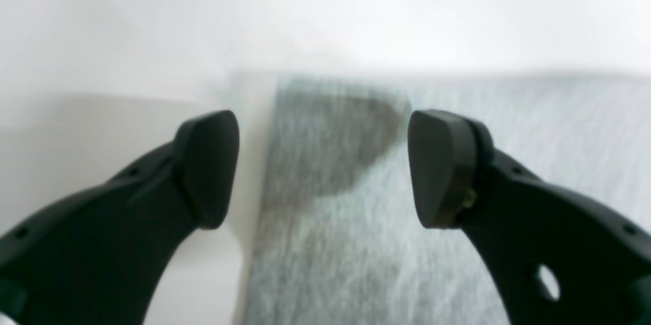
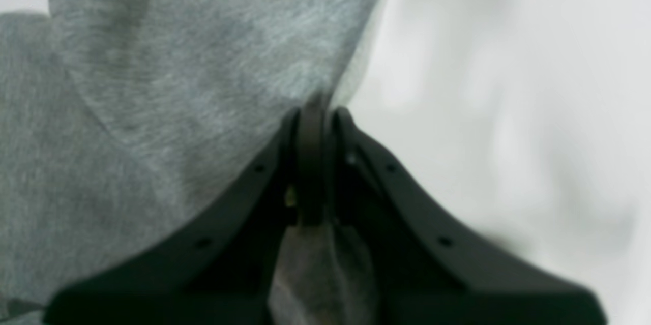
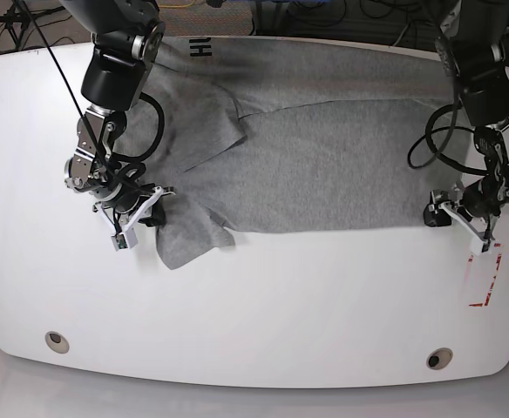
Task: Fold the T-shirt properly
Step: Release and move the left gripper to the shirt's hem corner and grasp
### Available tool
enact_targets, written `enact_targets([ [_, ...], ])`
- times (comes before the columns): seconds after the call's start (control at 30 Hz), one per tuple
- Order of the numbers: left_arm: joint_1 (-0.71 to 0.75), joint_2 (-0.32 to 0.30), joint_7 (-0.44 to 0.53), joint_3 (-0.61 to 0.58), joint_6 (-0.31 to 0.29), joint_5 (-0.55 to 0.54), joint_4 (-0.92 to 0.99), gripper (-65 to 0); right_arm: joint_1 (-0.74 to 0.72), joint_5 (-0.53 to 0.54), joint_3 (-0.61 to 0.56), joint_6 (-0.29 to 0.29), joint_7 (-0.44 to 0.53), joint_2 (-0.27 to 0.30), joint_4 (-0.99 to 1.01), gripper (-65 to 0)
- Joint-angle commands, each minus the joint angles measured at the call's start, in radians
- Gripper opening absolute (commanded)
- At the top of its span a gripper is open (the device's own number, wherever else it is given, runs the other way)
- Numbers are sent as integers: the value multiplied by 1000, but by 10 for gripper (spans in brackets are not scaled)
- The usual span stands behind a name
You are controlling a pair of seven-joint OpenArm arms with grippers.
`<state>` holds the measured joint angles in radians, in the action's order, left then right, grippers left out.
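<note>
Base view, left of frame: right gripper (image 3: pixel 150 212) sits low at the left edge of the T-shirt (image 3: pixel 324 165), fingers clenched on a flap of grey cloth. Right wrist view confirms it: cloth pinched between the closed pads, the rest fanning toward the upper left.

Centre: the shirt lies spread across the upper half of the white table (image 3: pixel 254 322), already doubled lengthwise by the look of it, with black lettering at the top edge and a loose sleeve flap trailing at lower left.

Right of frame: left gripper (image 3: pixel 453 212) moves above the shirt's lower right corner, fingers released and holding nothing.

Judged step: a sideways fold in hand. Next move likely needs the left gripper to take that corner.
</note>
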<state>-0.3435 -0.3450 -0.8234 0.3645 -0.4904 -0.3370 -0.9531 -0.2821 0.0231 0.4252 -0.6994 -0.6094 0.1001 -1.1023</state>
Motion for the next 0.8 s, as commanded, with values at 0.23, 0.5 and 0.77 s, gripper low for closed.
enact_targets([
  [0.23,-16,-19,9,-49,-6,-6,15,-165,-15,-12,-1,1,-13,8,-9,-612],
  [0.5,-16,13,9,-71,-8,-6,12,-294,-15,-12,-2,1,-13,8,-9,-612],
  [0.77,-16,14,16,-71,-8,-6,12,-528,-15,-12,-2,1,-13,8,-11,-644],
])
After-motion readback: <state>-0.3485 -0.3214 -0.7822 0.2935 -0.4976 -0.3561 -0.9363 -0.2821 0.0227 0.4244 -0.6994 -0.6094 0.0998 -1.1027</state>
